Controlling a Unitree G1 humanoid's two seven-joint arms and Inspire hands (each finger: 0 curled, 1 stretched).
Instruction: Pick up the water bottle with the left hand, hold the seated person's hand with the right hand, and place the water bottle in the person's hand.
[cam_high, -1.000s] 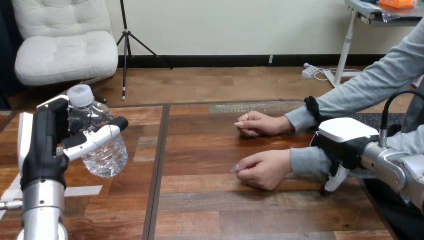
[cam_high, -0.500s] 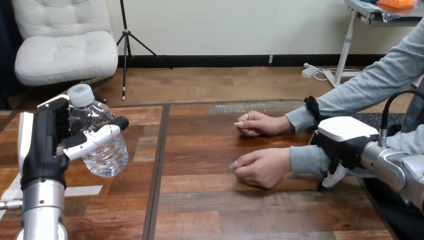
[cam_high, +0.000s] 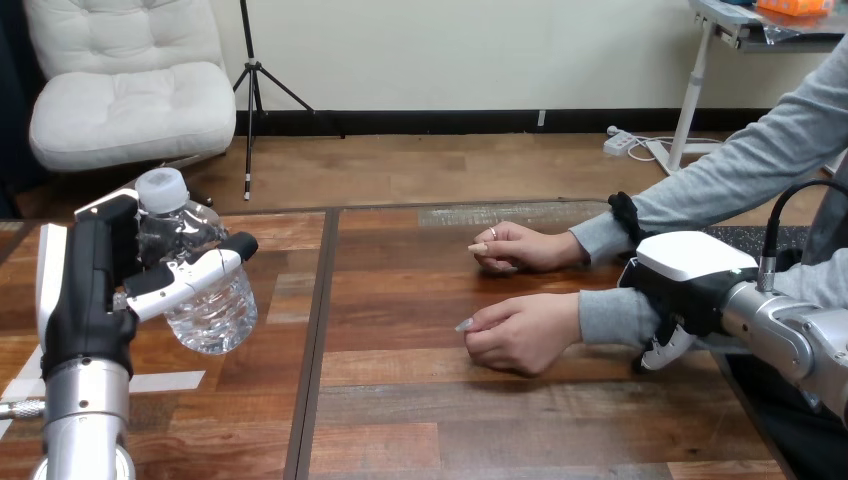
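The water bottle (cam_high: 208, 305) is clasped, tilted, in the curled left hand (cam_high: 90, 285) at the left, above the table (cam_high: 420, 420). The right hand (cam_high: 690, 275) lies over the nearer sleeve (cam_high: 612, 320); its grip cannot be told. The person's nearer hand (cam_high: 525, 335) is closed, palm down.

I see the wooden table (cam_high: 480, 420) filling the lower frame, a dark seam (cam_high: 312, 340) running down left of centre, white tape (cam_high: 165, 381) at lower left.
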